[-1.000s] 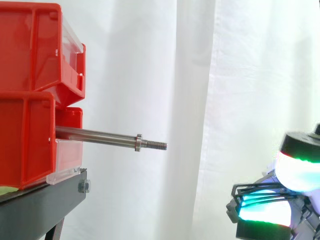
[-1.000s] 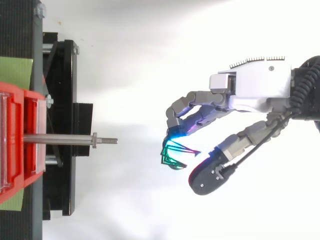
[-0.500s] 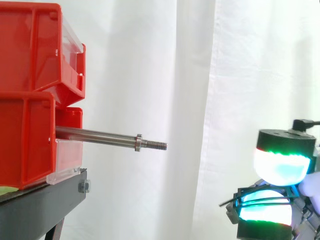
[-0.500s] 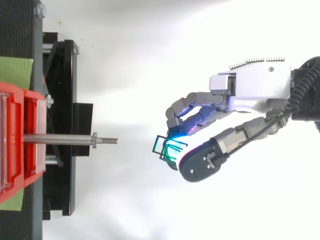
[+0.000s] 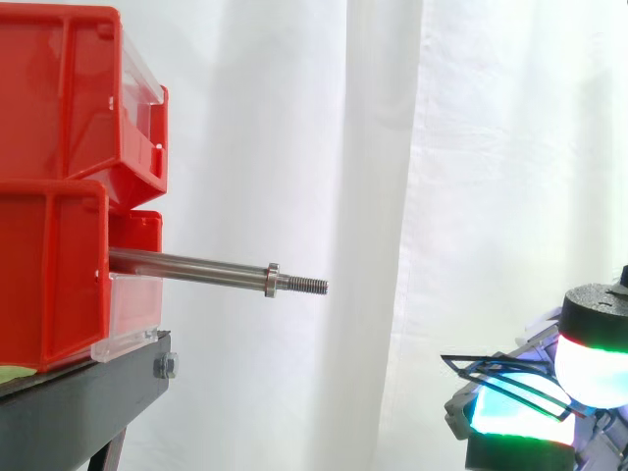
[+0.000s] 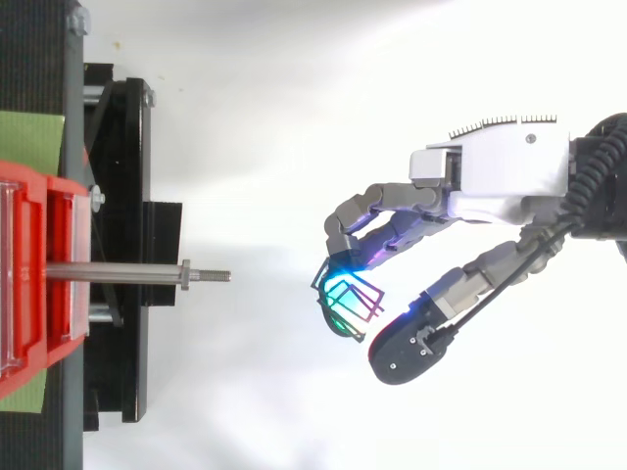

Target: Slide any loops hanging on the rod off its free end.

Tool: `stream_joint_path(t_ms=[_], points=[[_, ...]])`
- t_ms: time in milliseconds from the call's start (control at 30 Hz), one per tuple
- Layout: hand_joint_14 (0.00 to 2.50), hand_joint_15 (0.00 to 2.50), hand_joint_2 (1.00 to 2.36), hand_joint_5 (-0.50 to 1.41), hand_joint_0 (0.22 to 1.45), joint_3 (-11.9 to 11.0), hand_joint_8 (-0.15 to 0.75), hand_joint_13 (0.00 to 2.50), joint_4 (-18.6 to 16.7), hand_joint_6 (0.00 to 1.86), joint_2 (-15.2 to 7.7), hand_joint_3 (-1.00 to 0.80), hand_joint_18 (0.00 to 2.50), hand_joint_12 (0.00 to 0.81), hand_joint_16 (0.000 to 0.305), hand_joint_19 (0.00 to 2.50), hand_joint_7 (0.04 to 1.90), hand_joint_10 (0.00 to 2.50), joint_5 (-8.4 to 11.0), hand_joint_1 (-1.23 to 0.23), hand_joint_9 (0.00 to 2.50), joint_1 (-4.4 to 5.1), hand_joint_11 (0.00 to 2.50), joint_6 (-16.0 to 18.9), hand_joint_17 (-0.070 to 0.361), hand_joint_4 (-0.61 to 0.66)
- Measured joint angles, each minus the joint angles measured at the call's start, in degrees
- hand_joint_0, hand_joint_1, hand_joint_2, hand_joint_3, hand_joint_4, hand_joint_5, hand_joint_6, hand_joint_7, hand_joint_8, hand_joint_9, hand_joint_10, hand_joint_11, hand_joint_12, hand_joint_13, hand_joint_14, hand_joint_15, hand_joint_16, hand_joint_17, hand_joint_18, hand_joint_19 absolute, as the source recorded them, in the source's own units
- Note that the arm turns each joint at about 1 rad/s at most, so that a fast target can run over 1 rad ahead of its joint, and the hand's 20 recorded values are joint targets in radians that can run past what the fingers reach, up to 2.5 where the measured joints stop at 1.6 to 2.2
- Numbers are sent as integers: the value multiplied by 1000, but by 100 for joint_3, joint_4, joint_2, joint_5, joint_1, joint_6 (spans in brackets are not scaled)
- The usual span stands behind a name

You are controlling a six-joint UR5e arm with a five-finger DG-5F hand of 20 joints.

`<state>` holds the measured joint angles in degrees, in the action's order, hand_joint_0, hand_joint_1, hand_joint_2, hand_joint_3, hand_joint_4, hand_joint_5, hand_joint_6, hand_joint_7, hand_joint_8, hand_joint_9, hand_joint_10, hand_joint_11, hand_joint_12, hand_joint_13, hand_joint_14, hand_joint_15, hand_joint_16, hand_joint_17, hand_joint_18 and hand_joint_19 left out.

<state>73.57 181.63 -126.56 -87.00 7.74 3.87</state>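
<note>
Since half a second ago the hand (image 6: 495, 176) has drawn its thumb (image 6: 402, 351) back from the fingers, and the thin dark wire loops (image 6: 349, 298) have tipped. We see them hooked on the curled, glowing fingertips (image 6: 338, 264), so the hand is grasping the loops. They hang well clear of the rod (image 5: 186, 265), to the right of its threaded free end and lower. The rod is bare and juts from the red bins (image 5: 54, 196) on the black stand (image 5: 78, 397).

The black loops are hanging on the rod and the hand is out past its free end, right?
No, the rod is bare. The top view shows the black loops held in the hand's fingers, out past the free end.
</note>
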Motion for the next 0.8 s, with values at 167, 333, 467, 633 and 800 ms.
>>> stream_joint_path(t_ms=[167, 333, 467, 633, 800], points=[[0, 0, 1000, -180, 613, 0, 250, 510, -2, 718, 0, -500, 510, 284, 44, 57, 1218, 0, 6, -804, 658, 3, 29, 0, 100, 168], [0, 0, 1000, -169, 554, 0, 263, 521, 0, 703, 0, -500, 514, 292, 46, 73, 1229, 2, 3, -635, 672, 2, 36, 0, 103, 195], [0, 0, 1000, -159, 543, 0, 265, 528, 3, 682, 0, -500, 516, 295, 47, 75, 1254, 0, 0, -593, 676, 3, 38, 0, 105, 208], [0, 0, 1000, -153, 529, 0, 273, 532, 4, 670, 0, -500, 520, 298, 47, 75, 1267, 2, -1, -626, 683, 6, 37, -1, 107, 217], [0, 0, 1000, -140, 556, 0, 269, 536, 4, 654, 0, -500, 514, 293, 46, 89, 1311, 0, -1, -611, 692, 4, 44, -7, 104, 201]])
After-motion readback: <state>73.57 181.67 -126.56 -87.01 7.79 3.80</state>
